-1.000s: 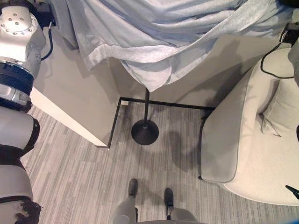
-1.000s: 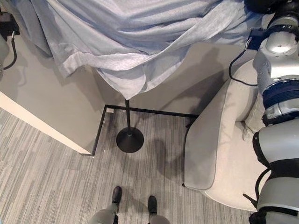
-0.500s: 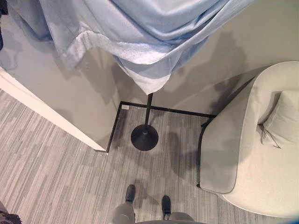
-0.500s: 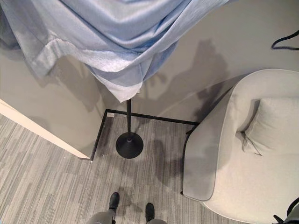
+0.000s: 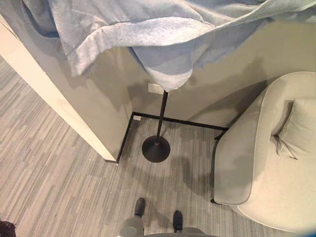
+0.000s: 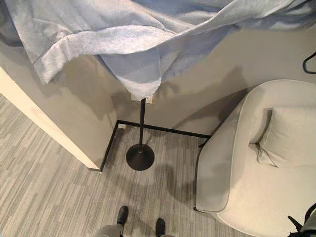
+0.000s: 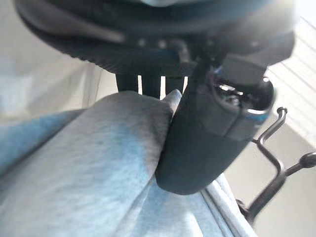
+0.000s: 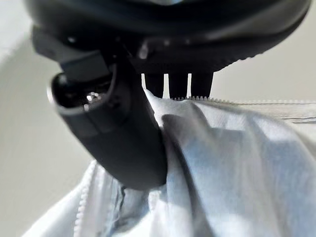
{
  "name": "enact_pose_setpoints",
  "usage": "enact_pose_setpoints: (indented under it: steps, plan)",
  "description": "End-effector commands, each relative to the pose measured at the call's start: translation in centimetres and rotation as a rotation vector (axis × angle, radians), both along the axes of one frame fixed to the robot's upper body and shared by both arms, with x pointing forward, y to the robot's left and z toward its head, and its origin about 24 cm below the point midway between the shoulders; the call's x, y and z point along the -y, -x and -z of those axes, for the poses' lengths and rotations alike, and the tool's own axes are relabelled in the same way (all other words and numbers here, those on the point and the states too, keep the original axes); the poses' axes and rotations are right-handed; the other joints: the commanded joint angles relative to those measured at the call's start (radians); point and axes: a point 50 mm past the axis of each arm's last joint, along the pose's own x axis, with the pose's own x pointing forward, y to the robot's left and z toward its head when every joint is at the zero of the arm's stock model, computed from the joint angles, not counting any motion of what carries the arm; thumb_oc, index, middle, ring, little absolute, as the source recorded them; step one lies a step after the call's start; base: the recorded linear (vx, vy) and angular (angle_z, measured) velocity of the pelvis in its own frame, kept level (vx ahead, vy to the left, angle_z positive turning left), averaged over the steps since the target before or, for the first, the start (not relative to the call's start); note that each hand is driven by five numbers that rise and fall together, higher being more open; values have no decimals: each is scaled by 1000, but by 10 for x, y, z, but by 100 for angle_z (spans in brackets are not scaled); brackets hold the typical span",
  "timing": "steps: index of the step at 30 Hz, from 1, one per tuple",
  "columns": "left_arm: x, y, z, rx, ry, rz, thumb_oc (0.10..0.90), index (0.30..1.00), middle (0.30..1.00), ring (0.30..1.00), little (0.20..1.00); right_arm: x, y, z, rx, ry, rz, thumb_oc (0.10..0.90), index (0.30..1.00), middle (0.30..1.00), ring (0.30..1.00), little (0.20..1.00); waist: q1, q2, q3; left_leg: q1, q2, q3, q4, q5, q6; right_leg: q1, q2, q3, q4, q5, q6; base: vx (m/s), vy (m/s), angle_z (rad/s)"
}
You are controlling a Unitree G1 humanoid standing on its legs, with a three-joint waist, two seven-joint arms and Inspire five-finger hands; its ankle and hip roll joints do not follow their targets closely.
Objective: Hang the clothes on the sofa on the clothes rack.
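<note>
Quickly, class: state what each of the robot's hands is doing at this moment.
Left hand: shut on the light blue fabric garment, thumb pinching it.
Right hand: shut on the same light blue garment, beside its zip.

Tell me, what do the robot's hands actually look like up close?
Both are dark, almost black. The left hand shows a thick, rounded, smooth thumb beside a row of slim straight fingers, under a bulky dark palm housing with a ribbed edge. The right hand looks like its mirror image, with a small shiny joint at the thumb's base.
</note>
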Motion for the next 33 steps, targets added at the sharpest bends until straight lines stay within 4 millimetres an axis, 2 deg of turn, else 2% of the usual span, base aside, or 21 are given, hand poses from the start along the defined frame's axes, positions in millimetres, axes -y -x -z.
enact_pose_setpoints:
  steps: [1, 2, 6, 8, 11, 15, 20, 24, 28, 29, 30, 32, 33]
  plan:
    - [-24, 17, -39, 88, 66, -216, 400, 300, 300, 300, 300, -28, 7, -55, 156, 38, 14, 400, 300, 300, 300, 300, 5, -11, -91, 93, -28, 1, 3, -160, 24, 58, -14, -38, 10, -37, 69, -42, 10, -2]
    - [-23, 19, -43, 93, 61, -218, 400, 300, 300, 300, 300, -27, 8, -57, 160, 33, 14, 400, 300, 300, 300, 300, 4, -16, -88, 91, -27, 0, 3, -160, 23, 56, -13, -39, 10, -36, 69, -57, 17, -2]
    - [-35, 0, -32, -20, 180, -276, 400, 300, 300, 300, 300, -45, -10, -57, 90, 18, 47, 400, 300, 300, 300, 300, -12, -15, -66, 61, -29, 5, 3, -145, 22, 25, -11, -33, 10, -22, 71, -58, 16, 6]
    - [-37, -5, -29, -62, 183, -313, 400, 300, 300, 300, 300, -52, -15, -59, 56, 28, 64, 400, 300, 300, 300, 300, -17, -19, -56, 39, -29, 7, 3, -136, 21, 5, -6, -28, 10, -14, 69, -101, 6, 9]
    - [-32, -15, -24, -108, 212, -309, 400, 300, 300, 300, 300, -58, -18, -62, 23, 31, 111, 400, 300, 300, 300, 300, -24, -22, -36, 9, -27, 7, 3, -123, 21, -22, -3, -23, 10, -6, 67, -85, 6, 0]
    - [-29, -17, -25, -138, 192, -351, 400, 300, 300, 300, 300, -66, -21, -64, -12, 56, 131, 400, 300, 300, 300, 300, -26, -26, -8, -33, -25, 5, 3, -106, 19, -66, 3, -16, 10, 10, 65, -120, -3, -9]
    - [-26, -29, -12, -220, 147, -383, 400, 300, 300, 300, 300, -62, -32, -46, -147, 85, 198, 400, 300, 300, 300, 300, -32, -35, 32, -93, -27, 6, 3, -82, 23, -129, 12, -3, 10, 36, 62, -116, 16, -19]
    - [-23, -37, -1, -267, 106, -401, 400, 300, 300, 300, 300, -61, -35, -39, -183, 103, 219, 400, 300, 300, 300, 300, -35, -34, 49, -108, -30, 9, 3, -75, 24, -146, 9, 0, 10, 43, 62, -65, 39, -9]
    - [-21, -45, 11, -306, 108, -384, 400, 300, 300, 300, 300, -67, -44, -25, -248, 153, 210, 400, 300, 300, 300, 300, -40, -36, 70, -118, -32, 11, 3, -72, 26, -161, 10, 9, 10, 51, 61, -47, 32, -3]
    - [-24, -50, 22, -342, 94, -390, 400, 300, 300, 300, 300, -68, -49, -15, -282, 174, 193, 400, 300, 300, 300, 300, -40, -38, 76, -120, -31, 14, 3, -70, 28, -165, 10, 14, 10, 53, 60, -40, 27, 1]
    - [-24, -50, 23, -343, 94, -390, 400, 300, 300, 300, 300, -68, -50, -15, -283, 175, 193, 400, 300, 300, 300, 300, -40, -38, 75, -120, -31, 14, 3, -70, 28, -165, 10, 15, 10, 53, 60, 0, 0, 0]
    - [-29, -54, 37, -382, 107, -386, 400, 300, 300, 300, 300, -72, -56, -3, -300, 165, 150, 400, 300, 300, 300, 300, -40, -40, 82, -118, -33, 17, 3, -70, 30, -166, 12, 17, 10, 55, 59, -11, 11, -3]
    - [-34, -58, 52, -407, 151, -356, 400, 300, 300, 300, 300, -86, -65, 11, -297, 147, 48, 400, 300, 300, 300, 300, -38, -41, 91, -116, -33, 20, 3, -70, 31, -166, 11, 23, 10, 55, 57, -16, 19, -7]
